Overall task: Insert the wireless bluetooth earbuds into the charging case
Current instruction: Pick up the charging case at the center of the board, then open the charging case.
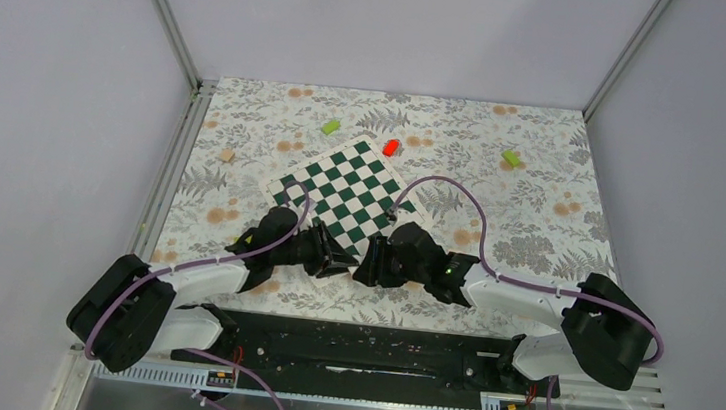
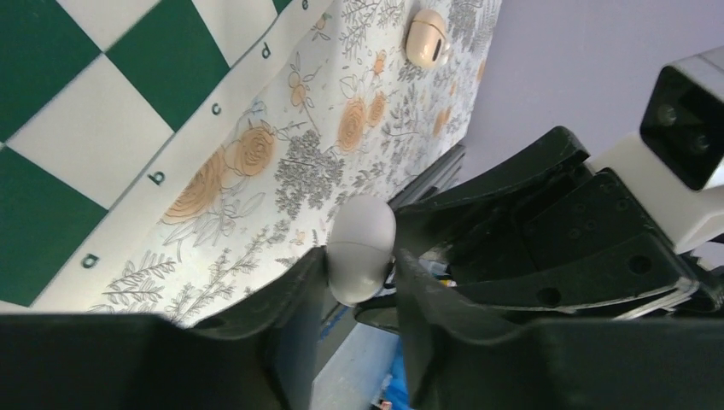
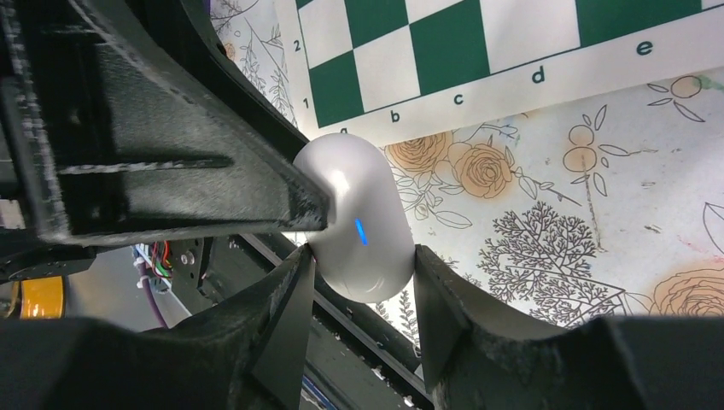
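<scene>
Top view mostly shows the two arms nose to nose just off the 6 o'clock edge of the chessboard (image 1: 345,188). The left gripper (image 1: 334,259) and right gripper (image 1: 371,263) almost touch, and whatever is between them is hidden.

The wrist cams fill that in. The right one shows its own fingers pinching the white charging case by the sides, above the floral cloth (image 3: 546,222), with a small blue light (image 3: 359,231) on its face that no other view catches. One left finger presses on the case from 10 o'clock.

On the left cam, its two fingers sit snug on either side of a white oval, which looks like the same case, so both are clamped on it.

An earbud (image 2: 427,37) only shows on the left cam, lying on the cloth at 12 o'clock, well apart from the grippers. I can't find it from above.
</scene>
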